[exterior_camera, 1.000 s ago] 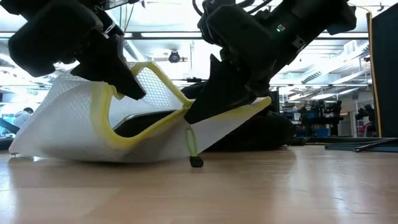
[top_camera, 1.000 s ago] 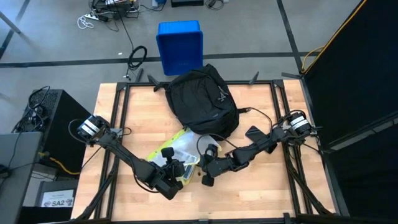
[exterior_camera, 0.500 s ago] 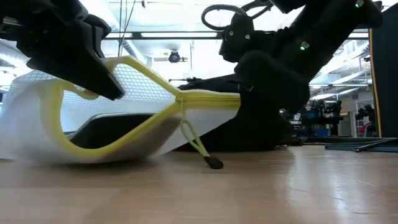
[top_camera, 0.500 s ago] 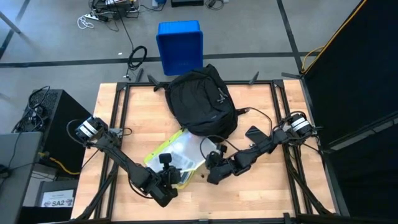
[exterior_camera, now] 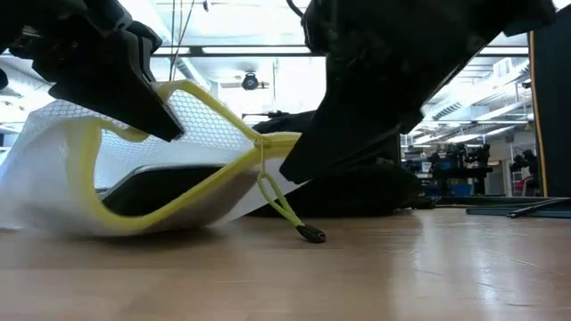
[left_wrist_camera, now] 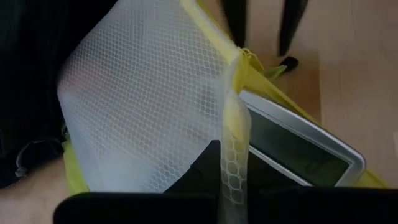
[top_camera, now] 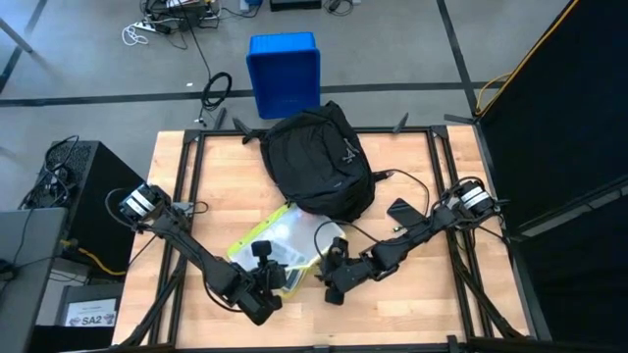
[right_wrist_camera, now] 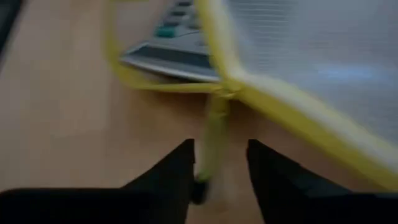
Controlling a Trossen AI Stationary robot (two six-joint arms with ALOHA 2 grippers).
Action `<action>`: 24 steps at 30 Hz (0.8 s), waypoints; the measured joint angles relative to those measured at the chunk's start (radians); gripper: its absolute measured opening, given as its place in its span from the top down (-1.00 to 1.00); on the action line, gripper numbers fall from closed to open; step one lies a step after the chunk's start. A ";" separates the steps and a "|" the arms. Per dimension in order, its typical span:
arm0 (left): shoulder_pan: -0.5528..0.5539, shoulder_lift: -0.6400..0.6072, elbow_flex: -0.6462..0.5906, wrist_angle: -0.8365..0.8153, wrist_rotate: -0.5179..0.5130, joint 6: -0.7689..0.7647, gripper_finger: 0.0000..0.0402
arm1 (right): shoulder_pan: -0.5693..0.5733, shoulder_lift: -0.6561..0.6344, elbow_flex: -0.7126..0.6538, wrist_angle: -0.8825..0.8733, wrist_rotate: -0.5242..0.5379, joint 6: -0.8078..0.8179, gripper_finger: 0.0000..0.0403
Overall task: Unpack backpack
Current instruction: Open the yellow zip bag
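While the backpack (top_camera: 319,162) sits at the far middle of the table, the action is all up front, near the front edge. The left gripper (top_camera: 267,291) is pinching the upper edge of a white mesh pouch (top_camera: 273,243) with yellow trim, holding that flap up so the mouth gapes. You can see this best in the low view, where the pouch (exterior_camera: 134,169) arches off the wood. Inside there's a flat silver gadget (left_wrist_camera: 298,152) with a screen, looks like a calculator but I can't say for sure. The right gripper (right_wrist_camera: 219,163) has its fingers parted on either side of the yellow zipper cord (right_wrist_camera: 211,140), which trails down to a little black tip (exterior_camera: 312,235) resting on the table, so nothing is actually gripped there. My read: the pouch is already out of the bag and they're at the stage of opening it up or emptying it. Next move probably needs the right gripper to either close on that cord and pull the zip further, or go for the gadget inside, while the left keeps the flap lifted. Beyond the table, a blue bin (top_camera: 284,73) sits on the floor right behind the backpack.
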 joint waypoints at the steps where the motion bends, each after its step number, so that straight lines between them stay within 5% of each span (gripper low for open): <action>1: 0.000 0.000 0.000 0.001 -0.002 0.000 1.00 | -0.007 0.008 0.000 0.020 0.001 0.001 0.18; 6: 0.003 0.000 0.000 0.005 -0.013 -0.001 1.00 | -0.038 0.094 0.000 0.213 -0.099 -0.031 -0.11; 10: 0.004 0.000 0.000 0.005 -0.014 -0.001 1.00 | -0.057 0.140 0.000 0.227 -0.114 -0.025 -0.15; 21: 0.002 0.000 0.000 -0.006 -0.013 -0.002 1.00 | -0.056 0.036 0.001 -0.075 -0.170 -0.019 0.88; 24: 0.002 0.000 0.000 -0.008 0.023 -0.002 1.00 | -0.045 -0.019 -0.001 -0.184 -0.145 0.007 0.95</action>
